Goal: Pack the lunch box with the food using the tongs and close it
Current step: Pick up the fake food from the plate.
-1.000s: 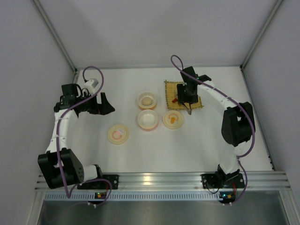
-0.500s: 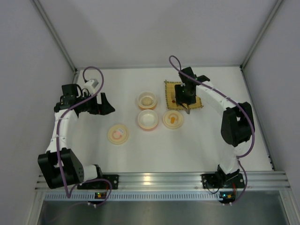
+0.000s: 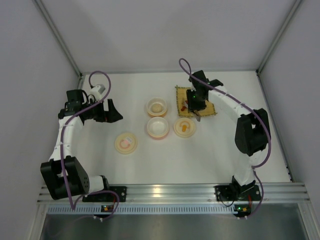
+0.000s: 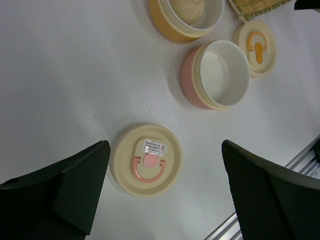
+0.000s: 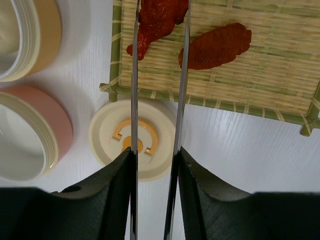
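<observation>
Two pieces of chicken on the mat (image 5: 260, 85), toward the tabletop's (image 3: 210, 150) back right. One piece (image 5: 161, 14) lies between the arms of the tongs (image 5: 182, 85); other piece (image 5: 216, 46) just beside, clear of them. My right gripper (image 5: 155, 156) is clenched on the tongs. My left gripper (image 4: 165, 147) is released and hangs near the left edge. Ball (image 3: 157, 106) in the orange bowl (image 5: 42, 35). Orange-marked lid (image 5: 107, 132) just beside the mat's near edge, beneath the tongs. Pink bowl (image 5: 37, 127) next to that lid. Pink-marked lid (image 4: 146, 160) apart, with open tabletop around it. Tong tips cut off; I cannot tell whether they pinch.
</observation>
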Available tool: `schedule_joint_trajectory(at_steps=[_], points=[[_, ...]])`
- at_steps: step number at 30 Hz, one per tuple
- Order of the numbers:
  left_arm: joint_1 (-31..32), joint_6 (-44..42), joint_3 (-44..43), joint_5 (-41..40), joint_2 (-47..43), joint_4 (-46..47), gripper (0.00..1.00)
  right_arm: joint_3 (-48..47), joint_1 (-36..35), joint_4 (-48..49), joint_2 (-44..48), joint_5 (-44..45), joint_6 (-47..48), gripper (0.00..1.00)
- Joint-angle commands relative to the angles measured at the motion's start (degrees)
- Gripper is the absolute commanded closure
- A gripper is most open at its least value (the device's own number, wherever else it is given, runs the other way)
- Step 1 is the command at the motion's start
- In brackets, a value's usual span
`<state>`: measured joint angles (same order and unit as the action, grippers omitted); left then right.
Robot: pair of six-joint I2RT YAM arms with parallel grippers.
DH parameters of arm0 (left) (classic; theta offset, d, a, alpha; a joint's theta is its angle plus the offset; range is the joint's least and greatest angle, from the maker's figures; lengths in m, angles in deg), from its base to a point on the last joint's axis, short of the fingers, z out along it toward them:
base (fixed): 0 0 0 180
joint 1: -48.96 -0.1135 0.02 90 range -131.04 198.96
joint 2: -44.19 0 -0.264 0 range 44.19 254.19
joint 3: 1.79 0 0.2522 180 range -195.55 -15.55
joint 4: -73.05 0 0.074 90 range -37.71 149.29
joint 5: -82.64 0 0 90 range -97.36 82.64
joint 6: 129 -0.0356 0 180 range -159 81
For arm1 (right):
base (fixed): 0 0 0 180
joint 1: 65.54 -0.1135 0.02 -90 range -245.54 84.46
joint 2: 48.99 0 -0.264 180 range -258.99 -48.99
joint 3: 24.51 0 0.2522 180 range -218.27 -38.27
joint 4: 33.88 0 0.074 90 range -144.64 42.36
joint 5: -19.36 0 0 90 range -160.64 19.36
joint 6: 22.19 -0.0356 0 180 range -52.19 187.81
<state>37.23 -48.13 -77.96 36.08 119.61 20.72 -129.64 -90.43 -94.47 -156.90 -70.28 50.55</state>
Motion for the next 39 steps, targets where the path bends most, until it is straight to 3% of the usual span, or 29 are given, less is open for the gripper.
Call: schedule_joint_trajectory(at_steps=[1, 7, 15, 39], points=[[-0.4, -0.2, -1.0, 1.1, 0.2, 2.5, 0.02, -3.4, -1.0, 2.4, -0.4, -2.6, 1.3, 0.68], [-0.4, -0.6, -0.8, 0.9, 0.2, 2.2, 0.01, -5.2, -0.9, 2.4, -2.2, -2.5, 3.2, 0.8], [-0.4, -1.1, -0.4, 0.5, -0.4, 2.1, 0.02, -5.5, 1.0, 3.3, -1.1, -1.5, 4.6, 0.82], [-0.4, -0.2, -0.4, 1.3, -0.3, 2.5, 0.02, -1.4, 7.4, 4.1, 6.2, -10.9, 8.1, 0.87]])
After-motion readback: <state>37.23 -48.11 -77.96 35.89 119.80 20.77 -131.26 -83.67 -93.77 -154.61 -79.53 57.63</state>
